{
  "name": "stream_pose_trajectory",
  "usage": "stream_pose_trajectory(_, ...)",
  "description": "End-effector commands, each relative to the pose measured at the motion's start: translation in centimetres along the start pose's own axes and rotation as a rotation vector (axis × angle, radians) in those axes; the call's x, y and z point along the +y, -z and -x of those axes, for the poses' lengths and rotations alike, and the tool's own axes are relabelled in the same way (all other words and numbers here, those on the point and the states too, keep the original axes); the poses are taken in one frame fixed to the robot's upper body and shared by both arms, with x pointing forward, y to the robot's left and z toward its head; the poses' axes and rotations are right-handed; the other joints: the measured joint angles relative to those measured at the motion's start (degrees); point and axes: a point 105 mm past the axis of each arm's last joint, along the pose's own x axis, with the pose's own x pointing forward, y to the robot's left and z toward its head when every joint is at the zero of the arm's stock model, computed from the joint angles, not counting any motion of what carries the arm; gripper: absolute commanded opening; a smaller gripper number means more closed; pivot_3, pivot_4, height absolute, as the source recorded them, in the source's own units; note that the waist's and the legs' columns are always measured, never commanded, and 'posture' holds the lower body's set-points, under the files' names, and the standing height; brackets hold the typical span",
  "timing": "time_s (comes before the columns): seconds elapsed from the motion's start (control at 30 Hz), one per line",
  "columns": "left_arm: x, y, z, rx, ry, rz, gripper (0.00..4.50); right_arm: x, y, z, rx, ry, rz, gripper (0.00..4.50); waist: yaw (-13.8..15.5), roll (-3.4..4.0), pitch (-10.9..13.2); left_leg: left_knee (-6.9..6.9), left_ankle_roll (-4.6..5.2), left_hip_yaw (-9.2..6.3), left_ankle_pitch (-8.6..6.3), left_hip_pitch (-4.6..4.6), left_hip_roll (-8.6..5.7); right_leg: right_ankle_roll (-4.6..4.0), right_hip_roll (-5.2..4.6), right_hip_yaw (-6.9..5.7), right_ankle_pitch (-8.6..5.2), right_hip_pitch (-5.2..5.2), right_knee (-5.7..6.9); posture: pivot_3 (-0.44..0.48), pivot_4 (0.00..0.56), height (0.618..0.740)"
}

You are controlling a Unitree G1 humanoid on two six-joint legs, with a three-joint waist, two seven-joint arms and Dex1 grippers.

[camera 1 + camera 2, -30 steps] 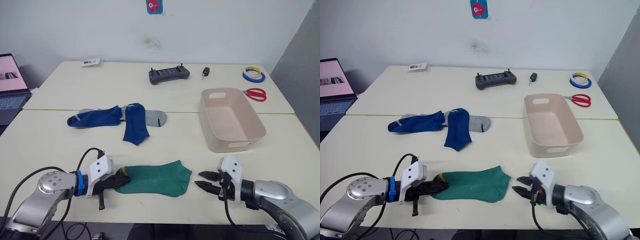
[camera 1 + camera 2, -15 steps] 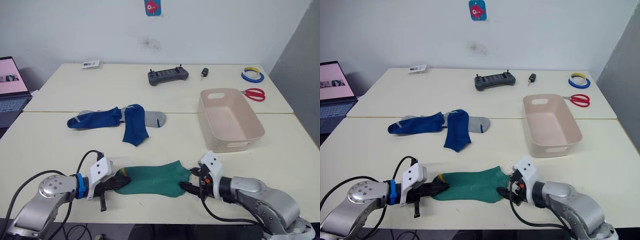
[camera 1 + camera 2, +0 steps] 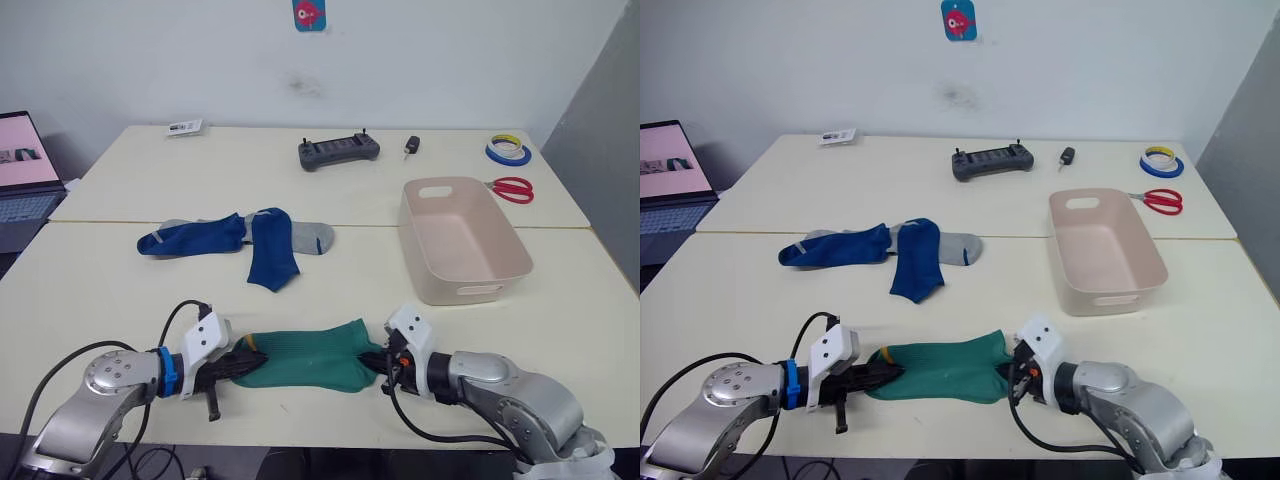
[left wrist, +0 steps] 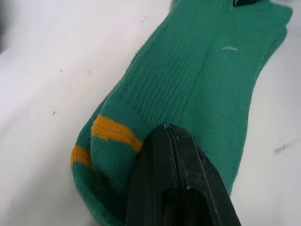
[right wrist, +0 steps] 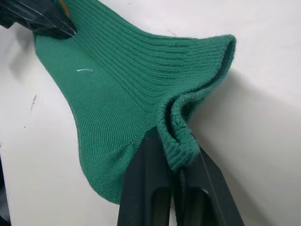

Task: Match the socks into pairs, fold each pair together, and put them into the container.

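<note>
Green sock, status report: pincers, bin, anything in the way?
Left pincer shut on green sock toe, right pincer shut on its cuff. Bin empty. Blue socks and grey sock unpaired; nothing in the way.

Two pale cream desks stand pushed together, their seam running across just behind the near one. Behind the far desk rises a plain white wall bearing a small sticker. A grey panel stands beside the desk.
</note>
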Motion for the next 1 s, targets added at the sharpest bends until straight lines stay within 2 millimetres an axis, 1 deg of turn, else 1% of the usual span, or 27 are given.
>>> stream_pose_trajectory(0.03,-0.9,-2.6,-1.0,-0.066,0.055,-0.024,0.00,-1.0,-1.1,2.1,-0.037,0.025,0.046,0.02,0.00,-0.19,0.11,0.00,0.00,0.00,0.00,-0.01,0.00,0.00,0.00,0.00,0.00,-0.02,0.00,0.000,0.150,0.740)
stream_pose_trajectory(0.13,-1.0,-4.1,-1.5,-0.085,0.084,-0.065,0.00,-2.0,-1.2,3.6,-0.018,0.039,0.071,0.02,-0.08,-0.29,0.17,-0.01,0.00,-0.04,0.00,-0.05,0.05,-0.01,0.06,-0.02,0.00,-0.07,0.01,0.000,0.150,0.740)
stream_pose_trajectory(0.2,-1.0,-4.6,-1.9,-0.086,0.102,-0.083,0.00,-2.4,-1.4,4.4,-0.006,0.039,0.091,0.02,-0.16,-0.27,0.19,-0.02,0.00,-0.03,0.00,-0.04,0.05,-0.01,0.08,0.00,0.00,-0.07,0.01,0.000,0.150,0.740)
stream_pose_trajectory(0.27,-1.0,-4.8,-2.4,-0.080,0.117,-0.100,0.00,-2.4,-1.6,4.8,0.002,0.029,0.107,0.02,-0.32,-0.27,0.19,-0.03,0.00,-0.01,0.00,-0.02,0.05,-0.01,0.09,0.05,0.00,-0.07,0.02,0.000,0.150,0.740)
stream_pose_trajectory(0.37,-1.5,-4.2,-3.4,-0.055,0.147,-0.111,0.00,-1.9,-2.1,4.8,-0.002,0.006,0.121,0.02,-0.33,-0.27,0.19,-0.02,0.01,-0.01,0.00,-0.02,0.06,-0.01,0.14,0.07,0.00,-0.08,0.02,0.000,0.150,0.740)
stream_pose_trajectory(0.47,-1.9,-3.5,-4.6,-0.029,0.164,-0.110,0.00,-1.4,-2.6,4.4,-0.012,-0.016,0.132,0.02,-0.24,-0.28,0.20,-0.02,0.00,-0.02,0.00,-0.03,0.05,-0.01,0.16,0.07,0.00,-0.08,0.02,0.000,0.150,0.740)
stream_pose_trajectory(0.6,-1.5,-2.7,-5.6,-0.006,0.133,-0.111,0.00,-0.5,-3.2,4.0,-0.017,-0.054,0.153,0.02,-0.16,-0.30,0.21,0.00,0.00,-0.02,0.00,-0.05,0.04,-0.01,0.16,0.05,0.00,-0.08,0.01,0.000,0.150,0.740)
stream_pose_trajectory(0.77,-1.6,-1.4,-5.6,0.030,0.131,-0.090,0.00,1.1,-3.9,3.2,-0.019,-0.130,0.156,0.02,-0.26,-0.30,0.21,-0.01,0.00,-0.02,0.00,-0.01,0.06,-0.01,0.15,0.08,0.00,-0.06,0.03,0.000,0.150,0.740)
stream_pose_trajectory(0.83,-1.8,-1.1,-5.6,0.034,0.133,-0.083,0.00,1.7,-4.2,2.5,-0.019,-0.160,0.141,0.02,-0.26,-0.30,0.20,-0.01,0.01,-0.03,0.00,0.00,0.06,-0.01,0.15,0.07,0.00,-0.06,0.04,0.000,0.150,0.740)
stream_pose_trajectory(1.0,-1.6,-0.8,-5.3,0.035,0.119,-0.070,0.00,3.0,-4.9,-0.3,-0.019,-0.222,0.098,0.02,-0.28,-0.30,0.20,-0.02,0.00,-0.04,0.00,0.01,0.06,-0.01,0.14,0.06,0.00,-0.07,0.06,0.000,0.150,0.740)
